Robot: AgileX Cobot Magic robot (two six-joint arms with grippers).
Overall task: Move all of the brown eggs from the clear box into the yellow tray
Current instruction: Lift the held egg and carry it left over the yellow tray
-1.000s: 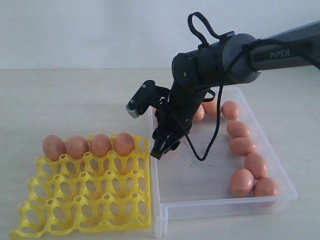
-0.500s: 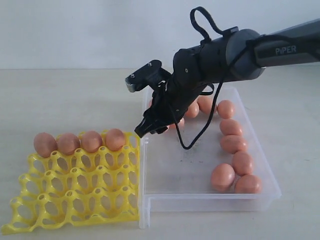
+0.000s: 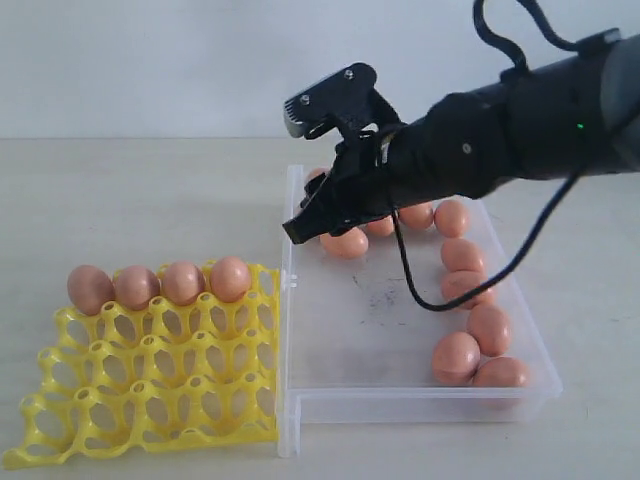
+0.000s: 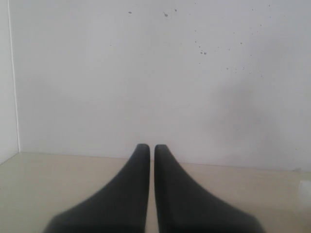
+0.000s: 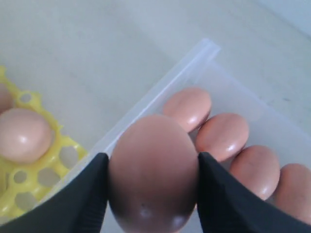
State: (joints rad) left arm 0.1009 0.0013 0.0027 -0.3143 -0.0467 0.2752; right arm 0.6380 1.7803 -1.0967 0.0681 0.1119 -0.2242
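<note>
Brown egg (image 5: 153, 174) is pinched by the right gripper (image 5: 151, 159) over the clear box (image 3: 420, 405) wall. It wants carrying level, then lowering gently into a free yellow tray (image 3: 148, 347) cup. The left gripper (image 4: 151, 148) has its jaws pressed together.

brown eggs (image 3: 183, 282), yellow tray (image 3: 150, 345), clear box (image 3: 350, 340)

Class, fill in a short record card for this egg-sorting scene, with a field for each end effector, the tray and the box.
Right end effector: closed on one brown egg, raised above the clear box's wall on the tray side
Left end effector: shut, holding nothing
Yellow tray: four eggs in the far row; the other cups are empty
Clear box: several eggs lie along its far and right walls
</note>
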